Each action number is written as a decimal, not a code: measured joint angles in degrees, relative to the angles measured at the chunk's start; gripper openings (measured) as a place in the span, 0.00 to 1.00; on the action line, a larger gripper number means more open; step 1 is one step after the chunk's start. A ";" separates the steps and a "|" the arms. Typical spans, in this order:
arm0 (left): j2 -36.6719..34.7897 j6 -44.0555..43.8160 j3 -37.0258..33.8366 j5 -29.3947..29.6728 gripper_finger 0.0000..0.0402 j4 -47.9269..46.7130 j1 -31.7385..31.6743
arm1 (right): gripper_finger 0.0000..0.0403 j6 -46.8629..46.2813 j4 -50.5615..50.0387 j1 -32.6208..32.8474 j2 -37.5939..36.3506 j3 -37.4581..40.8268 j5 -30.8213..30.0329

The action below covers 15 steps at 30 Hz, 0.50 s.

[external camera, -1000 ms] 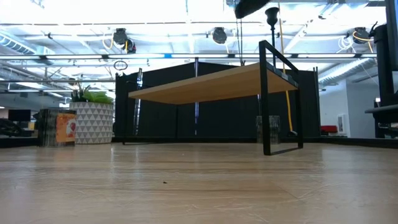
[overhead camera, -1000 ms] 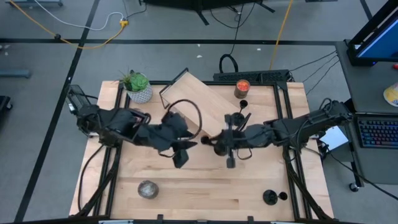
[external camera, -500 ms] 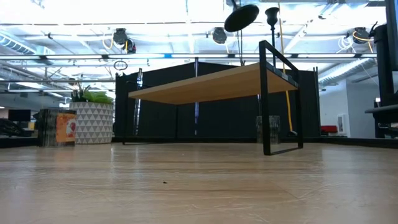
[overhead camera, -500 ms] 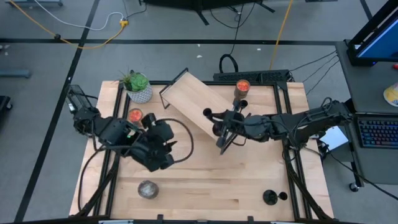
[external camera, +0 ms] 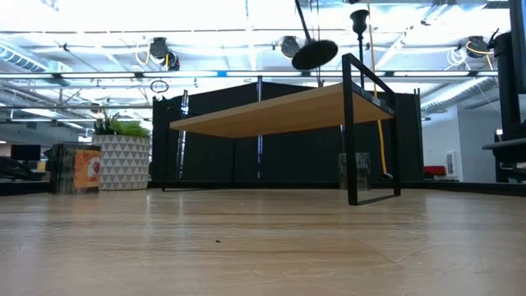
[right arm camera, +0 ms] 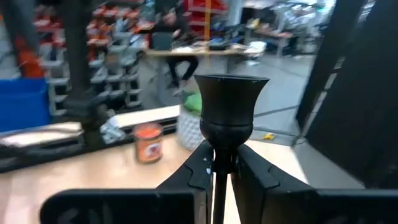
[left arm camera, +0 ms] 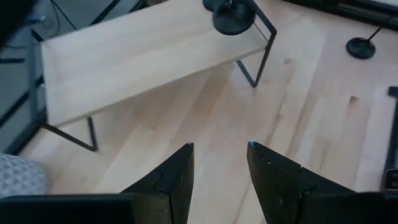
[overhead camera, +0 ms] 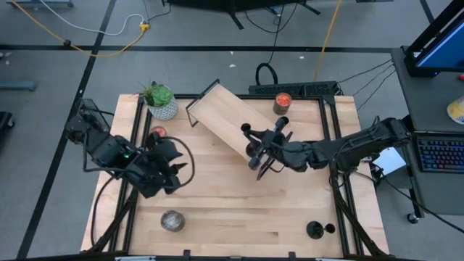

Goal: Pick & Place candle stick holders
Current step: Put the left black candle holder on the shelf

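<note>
My right gripper (overhead camera: pixel 259 151) is shut on a black goblet-shaped candle stick holder (right arm camera: pixel 231 102). It holds it over the right end of the small wooden bench (overhead camera: pixel 217 116). The holder's round base (external camera: pixel 315 53) hangs just above the bench top and also shows in the left wrist view (left arm camera: pixel 233 18). A second holder (external camera: pixel 359 16) seems to stand on the bench near that end. A third holder (left arm camera: pixel 360 46) stands on its base on the table near the front right corner. My left gripper (left arm camera: pixel 219 146) is open and empty over the table's left middle (overhead camera: pixel 172 170). My right gripper pinches the holder's thin stem (right arm camera: pixel 219 163) between its two fingers, just below the cup. The fingers come about level from the table's right side and lie across the stem. The holder is lifted clear and tilted, cup up and base toward the bench top.
A potted plant (overhead camera: pixel 161 101) stands at the far left. One candle jar (overhead camera: pixel 281 104) is at the far edge, and another (overhead camera: pixel 156 133) is beside the left arm. A grey round object (overhead camera: pixel 172 220) and a black round object (overhead camera: pixel 315 230) lie near the front edge.
My right gripper has carried the holder toward the far edge and the bench, and has lowered it until its base is just above the bench top. My left gripper has drawn back from the bench toward the table's left edge.
</note>
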State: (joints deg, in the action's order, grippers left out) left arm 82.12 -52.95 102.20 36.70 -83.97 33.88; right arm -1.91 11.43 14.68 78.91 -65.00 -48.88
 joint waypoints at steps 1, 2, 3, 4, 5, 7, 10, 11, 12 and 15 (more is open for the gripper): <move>-1.22 -0.52 -2.15 -0.04 0.39 1.64 0.40 | 0.07 0.03 2.30 0.00 0.00 1.46 -1.20; -2.36 -0.97 -4.20 -0.07 0.39 3.19 0.78 | 0.08 0.04 4.21 0.00 -0.02 2.94 -2.42; -3.40 -1.31 -6.08 -0.12 0.39 4.81 1.11 | 0.08 0.05 6.16 0.00 -0.02 4.38 -3.66; -4.34 -1.63 -7.84 -0.21 0.39 6.24 1.42 | 0.08 0.41 8.24 0.00 0.00 5.89 -4.13; -5.20 -1.81 -9.53 -0.41 0.39 7.47 1.71 | 0.09 0.99 10.47 0.00 0.03 7.31 -4.92; -6.45 -2.61 -12.38 -0.66 0.39 9.32 2.05 | 0.08 1.53 14.96 0.02 0.04 9.76 -5.41; -7.63 -3.97 -15.25 -0.69 0.39 11.18 2.33 | 0.08 1.92 20.67 0.08 0.02 12.93 -7.86; -7.84 -4.70 -15.79 -0.69 0.39 11.32 2.43 | 0.08 2.61 22.13 0.36 0.02 13.74 -8.31; -7.94 -5.19 -16.20 -0.69 0.39 11.33 2.60 | 0.08 3.05 23.62 0.52 0.02 14.41 -8.56; -7.95 -5.95 -16.83 -0.73 0.39 11.53 2.68 | 0.09 4.15 26.42 1.46 0.02 15.13 -10.16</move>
State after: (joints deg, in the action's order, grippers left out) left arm 74.17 -58.90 85.37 35.97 -72.43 36.56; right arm 2.24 37.85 16.14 78.94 -49.87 -59.04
